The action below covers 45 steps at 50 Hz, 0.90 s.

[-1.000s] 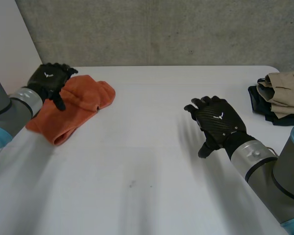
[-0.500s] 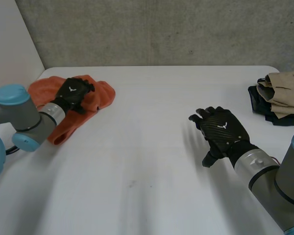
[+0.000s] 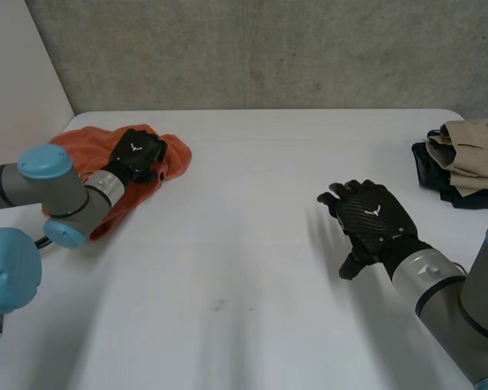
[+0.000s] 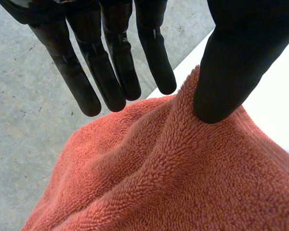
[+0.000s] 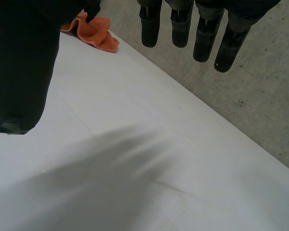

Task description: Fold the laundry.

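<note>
An orange towel (image 3: 172, 153) lies bunched at the table's far left corner, and the right wrist view shows it far beyond the fingertips (image 5: 94, 34). My left hand (image 3: 137, 154) rests on top of its middle. In the left wrist view the thumb (image 4: 229, 67) presses on a raised ridge of the towel (image 4: 159, 183), while the fingers (image 4: 113, 62) hang nearly straight above the cloth's far edge, apart from the thumb. My right hand (image 3: 372, 216) hovers open over the bare table (image 3: 244, 268) right of centre, its fingers (image 5: 183, 24) spread with nothing between them.
A stack of folded beige and dark clothes (image 3: 465, 162) sits at the table's far right edge. A grey concrete wall stands behind the table. The white tabletop (image 5: 135, 144) stretches between the two hands.
My left arm has swung in so the hand moved from the towel's left edge to its middle, its fingers drawing closer to the thumb. The right hand drifted slightly right.
</note>
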### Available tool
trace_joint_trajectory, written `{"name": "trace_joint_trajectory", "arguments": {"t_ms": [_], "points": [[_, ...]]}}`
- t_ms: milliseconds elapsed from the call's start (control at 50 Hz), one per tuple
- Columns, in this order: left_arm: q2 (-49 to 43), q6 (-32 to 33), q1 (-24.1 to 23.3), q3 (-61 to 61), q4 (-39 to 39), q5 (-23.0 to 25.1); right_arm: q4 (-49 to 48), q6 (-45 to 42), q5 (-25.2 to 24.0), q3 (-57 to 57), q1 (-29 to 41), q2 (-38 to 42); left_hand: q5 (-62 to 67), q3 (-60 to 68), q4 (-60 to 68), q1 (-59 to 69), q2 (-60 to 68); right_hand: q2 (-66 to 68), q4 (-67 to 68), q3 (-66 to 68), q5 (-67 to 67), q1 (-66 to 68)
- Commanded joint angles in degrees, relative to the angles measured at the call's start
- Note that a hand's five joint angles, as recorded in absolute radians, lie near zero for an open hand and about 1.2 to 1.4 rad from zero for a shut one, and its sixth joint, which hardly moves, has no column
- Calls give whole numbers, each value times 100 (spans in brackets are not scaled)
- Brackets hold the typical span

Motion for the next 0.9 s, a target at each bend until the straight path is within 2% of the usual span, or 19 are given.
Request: {"name": "trace_joint_trajectory", "arguments": {"t_ms": [20,160,240,380,460,540,560,620,640,700,720,760,840,900], "points": [[-99,28,-11,179,-104,-7,0,-2,-5,12,2,0,832,781,755,807,758,-290,-367,-235,-333,-177],[-213,142,-72,347,-219,-16,9,-2,-5,29,-7,0,898,848,822,873,825,-290,-367,-235,-333,-177],[-275,528,-72,364,-227,-77,9,-2,-5,21,-7,-9,2960,2909,2883,2935,2886,-290,-367,-235,-333,-177],[-30,1039,-247,-4,-192,-534,27,-2,-14,20,-15,-79,2966,2915,2889,2941,2892,-290,-367,-235,-333,-177],[804,864,-555,-628,-113,-605,44,-11,-14,12,-77,-132,2966,2915,2889,2941,2892,-290,-367,-235,-333,-177],[1797,224,-1047,-1374,10,-605,62,-2,-14,29,-217,-273,2966,2915,2889,2941,2892,-290,-367,-235,-333,-177],[2287,-187,-1344,-1724,62,-605,62,-2,-14,29,-252,-308,2966,2915,2889,2941,2892,-290,-367,-235,-333,-177],[2852,-787,-1697,-2174,141,-605,70,-2,4,29,-411,-474,2966,2915,2889,2941,2892,-290,-367,-235,-333,-177],[3176,-1250,-1942,-2480,194,-596,62,7,4,29,-454,-536,2966,2915,2889,2941,2892,-290,-367,-235,-333,-177],[3591,-1929,-2304,-2860,265,-596,62,16,30,29,-735,-756,2966,2915,2889,2941,2892,-290,-367,-235,-333,-177],[3775,-2384,-2601,-3053,334,-596,62,24,30,21,-797,-782,2966,2915,2889,2941,2892,-290,-367,-235,-333,-177],[3838,-2886,-3014,-3212,405,-613,53,60,30,-6,-1043,-914,2966,2915,2889,2941,2892,-290,-367,-235,-333,-177],[3515,-3276,-3665,-3196,450,-640,53,68,30,-41,-1281,-985,2966,2915,2889,2941,2892,-290,-367,-235,-333,-177],[3294,-3355,-3860,-3169,397,-640,53,60,30,-67,-1413,-994,2966,2915,2889,2941,2892,-290,-367,-235,-333,-177]]}}
